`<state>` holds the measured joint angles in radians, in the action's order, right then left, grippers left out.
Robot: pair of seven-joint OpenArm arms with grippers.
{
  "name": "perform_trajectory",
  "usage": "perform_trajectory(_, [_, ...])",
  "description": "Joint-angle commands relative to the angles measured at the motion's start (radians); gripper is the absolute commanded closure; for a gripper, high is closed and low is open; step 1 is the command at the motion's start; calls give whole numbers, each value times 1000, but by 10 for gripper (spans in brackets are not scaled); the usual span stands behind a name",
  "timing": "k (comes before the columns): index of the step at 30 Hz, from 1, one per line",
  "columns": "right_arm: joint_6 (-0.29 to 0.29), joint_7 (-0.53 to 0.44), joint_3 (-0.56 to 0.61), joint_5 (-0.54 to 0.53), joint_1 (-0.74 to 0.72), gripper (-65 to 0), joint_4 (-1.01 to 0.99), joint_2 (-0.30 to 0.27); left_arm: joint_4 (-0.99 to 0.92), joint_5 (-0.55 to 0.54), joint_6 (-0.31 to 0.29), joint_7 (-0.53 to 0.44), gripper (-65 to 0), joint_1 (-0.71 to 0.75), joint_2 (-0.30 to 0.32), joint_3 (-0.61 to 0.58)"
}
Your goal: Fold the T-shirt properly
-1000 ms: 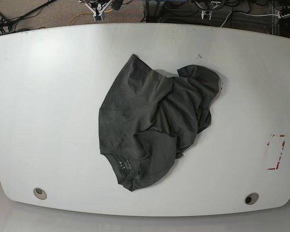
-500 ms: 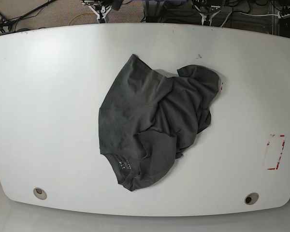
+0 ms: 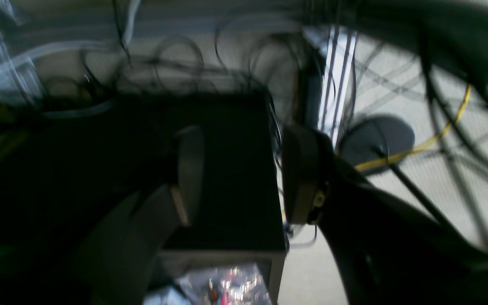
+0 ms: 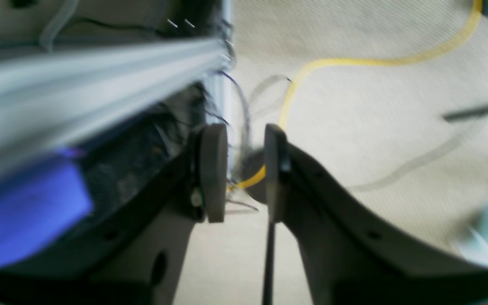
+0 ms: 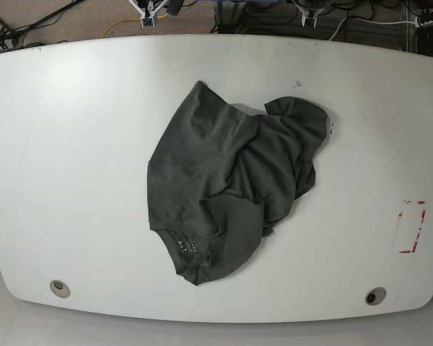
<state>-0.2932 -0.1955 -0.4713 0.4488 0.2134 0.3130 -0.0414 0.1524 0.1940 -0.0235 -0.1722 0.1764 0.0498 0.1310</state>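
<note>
The T-shirt (image 5: 231,184) lies crumpled in a dark grey heap at the middle of the white table (image 5: 72,144), its neck with pale lettering (image 5: 186,244) towards the front edge. Neither gripper is near it. In the left wrist view my left gripper (image 3: 244,140) stands open with a wide gap and nothing in it, above a black box and cables off the table. My right gripper (image 4: 242,133) shows a narrow gap between its pads, holding nothing, over the carpeted floor.
A red-marked rectangle (image 5: 411,227) sits near the table's right edge. Two round holes (image 5: 58,287) (image 5: 375,296) lie along the front edge. Beyond the far edge are cables, a black box (image 3: 227,178), a yellow cable (image 4: 354,61) and metal framing (image 4: 100,72).
The T-shirt has not moved. Small white parts at the far top edge of the base view have shifted slightly upward.
</note>
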Motion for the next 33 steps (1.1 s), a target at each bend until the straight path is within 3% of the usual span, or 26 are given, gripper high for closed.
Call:
perform_trajectory(1, [-1,-14,-1,3,14,-140,5,-2,5,-4,7,-10,-264,36,23,3])
perform_trajectory(5, [-1,-19,-2,3,44,-138,7,-2,91,-4,7,-37,-264,111,25,3])
perform_trajectory(12, [-2,-55,-5,2,119,-138,94,4,407,-4,7,-31,-264,289,26,2])
perform_trajectory(17, [-2,-54,-5,2,232,-138,289,71,625,-4,7,41,-264,391,29,0])
perform_trajectory(22, [-5,-38,-4,2,343,-138,481,136,807,-4,7,47,-264,498,32,0])
perform_trajectory(24, [-31,-6,-4,0,384,-138,570,163,863,0,7,47,-264,530,32,0])
perform_trajectory(27, [-134,64,-5,-43,462,-136,754,198,944,0,7,47,-262,582,54,0])
perform_trajectory(33, [-255,238,41,-387,630,-136,1052,198,1057,-6,7,47,-262,671,71,-1])
